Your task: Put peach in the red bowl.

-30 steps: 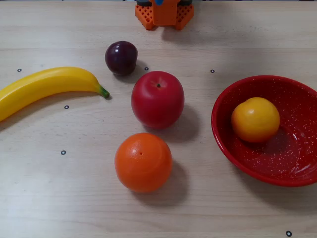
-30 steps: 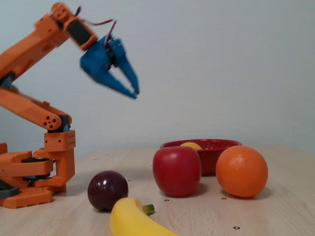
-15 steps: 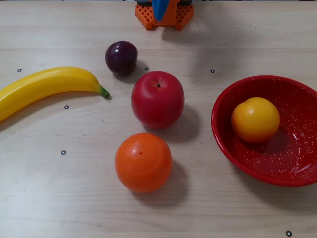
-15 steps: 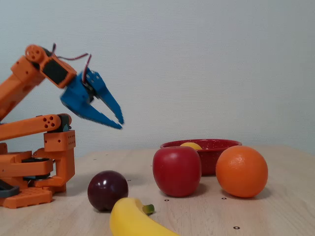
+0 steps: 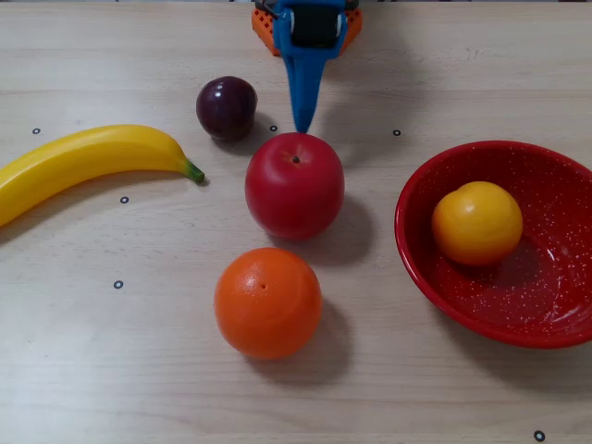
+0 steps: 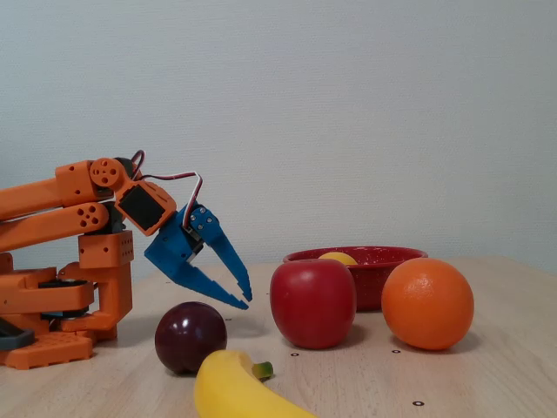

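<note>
Peach sits inside the red bowl, a little left of the middle as the top-down fixed view shows it. Nothing else lies in the bowl. The fruit is smooth, round and golden yellow, shading to a warmer orange on its lower side, with a soft highlight on top. In the low side-on fixed view only a small yellow cap of it peeks over the bowl's rim. The bowl is wide, glossy and red with fine white speckles, and it runs past the right edge of the top-down picture.

The blue gripper hangs low near the arm's orange base, well apart from the bowl, tips pointing down toward the table between the plum and the apple. Its two fingers appear slightly parted at the tips with nothing between them, though from above they merge into one narrow blue wedge. An orange and a banana lie on the wooden table.
</note>
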Controlling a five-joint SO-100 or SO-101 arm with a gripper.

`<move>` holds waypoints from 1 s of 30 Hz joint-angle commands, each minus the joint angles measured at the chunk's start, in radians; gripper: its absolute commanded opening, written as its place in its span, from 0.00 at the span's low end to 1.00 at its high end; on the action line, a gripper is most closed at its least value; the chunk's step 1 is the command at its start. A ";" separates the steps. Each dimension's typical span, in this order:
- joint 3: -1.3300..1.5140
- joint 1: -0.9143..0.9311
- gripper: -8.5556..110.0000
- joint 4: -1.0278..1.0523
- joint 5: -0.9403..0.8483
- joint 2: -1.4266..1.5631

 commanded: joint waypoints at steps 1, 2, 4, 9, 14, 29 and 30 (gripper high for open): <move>0.015 -0.023 0.07 -0.040 0.063 0.021; 0.040 -0.023 0.07 -0.051 0.074 0.021; 0.094 -0.017 0.07 -0.078 0.083 0.021; 0.149 -0.012 0.07 -0.095 0.083 0.021; 0.149 0.008 0.07 -0.094 0.124 0.021; 0.149 0.021 0.07 -0.097 0.137 0.021; 0.149 0.021 0.07 -0.097 0.137 0.021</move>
